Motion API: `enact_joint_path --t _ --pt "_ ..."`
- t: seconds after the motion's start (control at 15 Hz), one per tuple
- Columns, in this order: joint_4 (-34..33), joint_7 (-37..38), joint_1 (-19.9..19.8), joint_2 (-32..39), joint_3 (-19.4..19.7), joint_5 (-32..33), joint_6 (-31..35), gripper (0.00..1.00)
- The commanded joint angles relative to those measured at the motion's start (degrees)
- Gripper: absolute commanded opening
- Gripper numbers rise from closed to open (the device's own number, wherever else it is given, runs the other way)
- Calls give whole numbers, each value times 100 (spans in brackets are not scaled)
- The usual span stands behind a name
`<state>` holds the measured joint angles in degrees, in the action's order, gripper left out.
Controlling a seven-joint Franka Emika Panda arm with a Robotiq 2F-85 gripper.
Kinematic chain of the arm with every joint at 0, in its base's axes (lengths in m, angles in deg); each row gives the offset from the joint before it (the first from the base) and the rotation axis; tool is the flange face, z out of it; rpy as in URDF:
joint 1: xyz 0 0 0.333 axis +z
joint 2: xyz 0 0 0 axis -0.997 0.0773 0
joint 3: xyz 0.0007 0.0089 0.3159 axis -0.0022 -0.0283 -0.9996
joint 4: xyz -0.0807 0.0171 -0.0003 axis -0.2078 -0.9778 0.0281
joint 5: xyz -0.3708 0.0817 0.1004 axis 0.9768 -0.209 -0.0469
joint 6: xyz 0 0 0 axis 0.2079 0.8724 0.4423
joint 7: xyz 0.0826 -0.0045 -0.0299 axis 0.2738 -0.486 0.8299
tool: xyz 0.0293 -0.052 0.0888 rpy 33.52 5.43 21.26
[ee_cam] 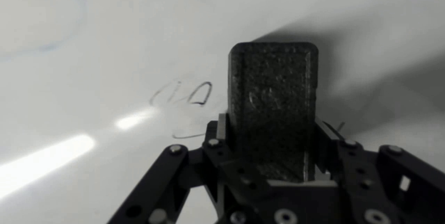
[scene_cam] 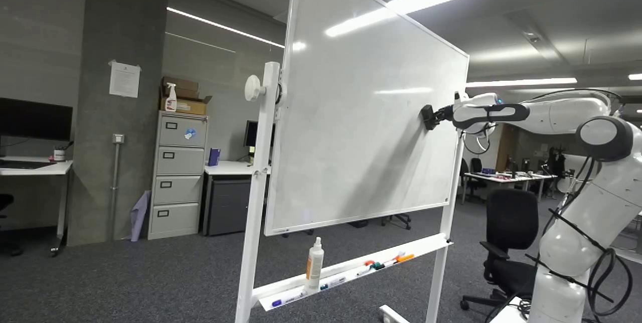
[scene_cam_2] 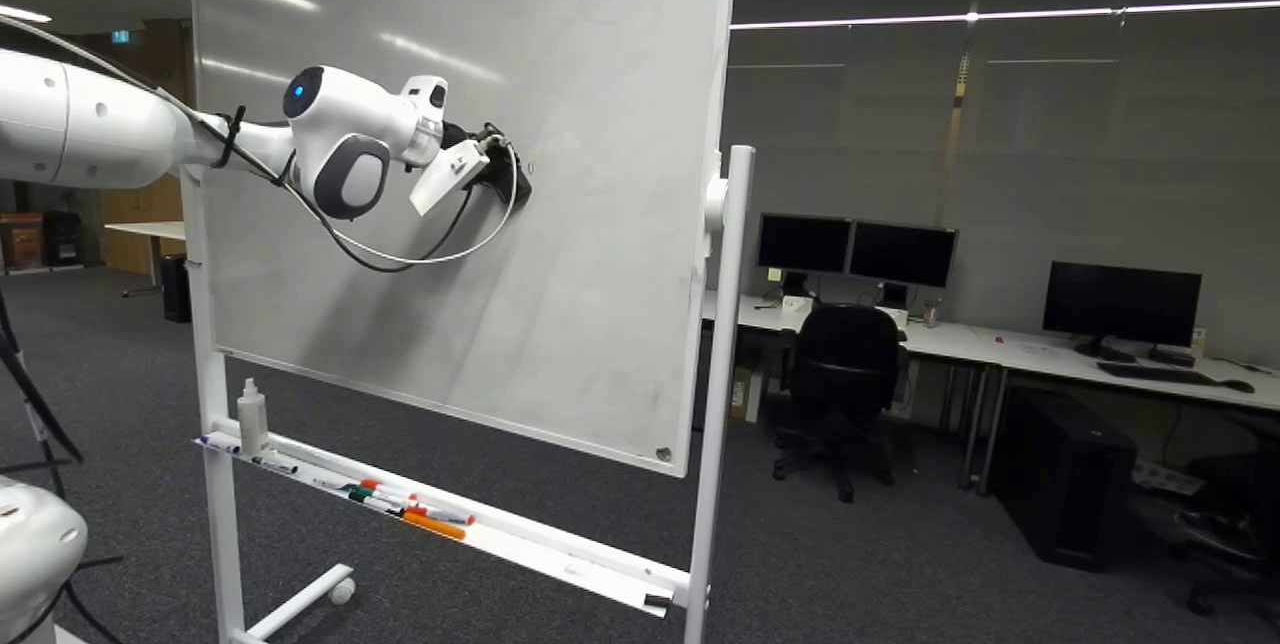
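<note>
We see gripper (ee_cam: pixel 272 130) clamped on blk eraser (ee_cam: pixel 273 78), ctr-right of wrist view, at/near board (ee_cam: pixel 114 60) (contact unclear); pressing too hard or off-angle could prob twist it loose b/c only its sides are held.

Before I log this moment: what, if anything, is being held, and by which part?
The black two-fingered pincer holds a black round-cornered rectangular block by its long sides, nearer the lower end in the wrist view.
</note>
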<state>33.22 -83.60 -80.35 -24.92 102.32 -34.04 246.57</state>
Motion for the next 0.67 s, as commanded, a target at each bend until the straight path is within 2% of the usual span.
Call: enact_joint_path --t 0.0,0.4,0.6 --pt "-748 91 166 665 309 -248 502 34" --pt "-1424 93 307 969 692 -526 543 34" --pt "-1429 54 390 963 745 -589 556 34"
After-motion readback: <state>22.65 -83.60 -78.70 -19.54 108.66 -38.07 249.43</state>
